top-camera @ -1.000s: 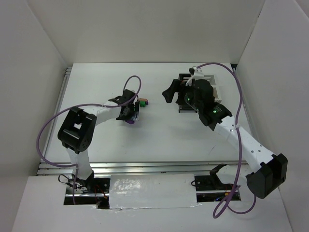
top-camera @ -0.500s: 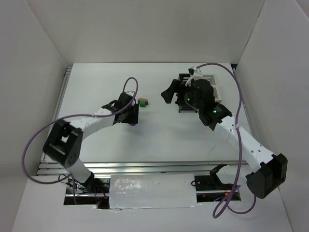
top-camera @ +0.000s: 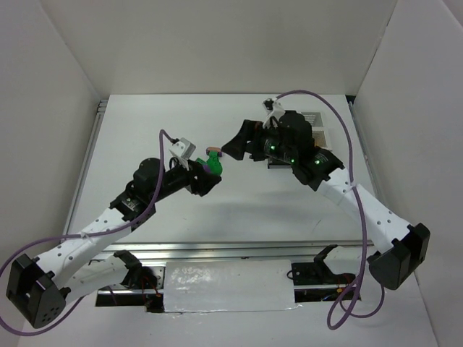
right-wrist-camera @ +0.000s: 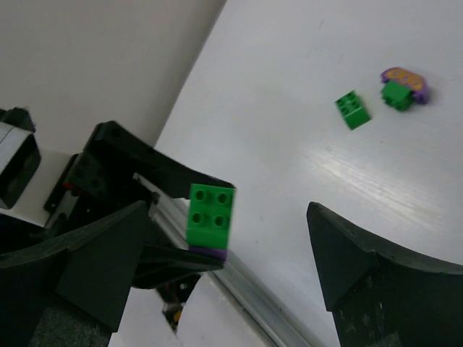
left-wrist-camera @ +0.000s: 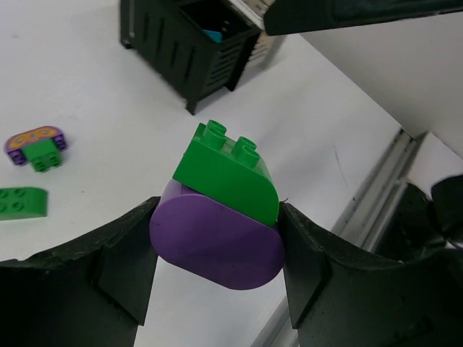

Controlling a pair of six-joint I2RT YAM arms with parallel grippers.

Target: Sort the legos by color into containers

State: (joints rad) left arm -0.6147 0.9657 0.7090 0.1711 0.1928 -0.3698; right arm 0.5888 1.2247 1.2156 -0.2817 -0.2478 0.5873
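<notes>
Though pressed together as one, belong in separate bins: green lego [left-wrist-camera: 228, 173] atop purple lego [left-wrist-camera: 217, 246], clamped in the left gripper [top-camera: 206, 173], raised off the desk [left-wrist-camera: 87, 94]. Near, at 1 o'clock: right gripper [top-camera: 239, 143], spread wide, holding nothing. Beyond, at 2 o'clock: containers [left-wrist-camera: 184, 54]. Likely trouble: dropped joined into one bin, or slipping loose under a sideways tug.

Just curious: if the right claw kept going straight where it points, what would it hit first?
Most likely the green brick, stacked on a purple brick in the left gripper; it lies straight ahead of the open right gripper, though depth is unclear.
</notes>
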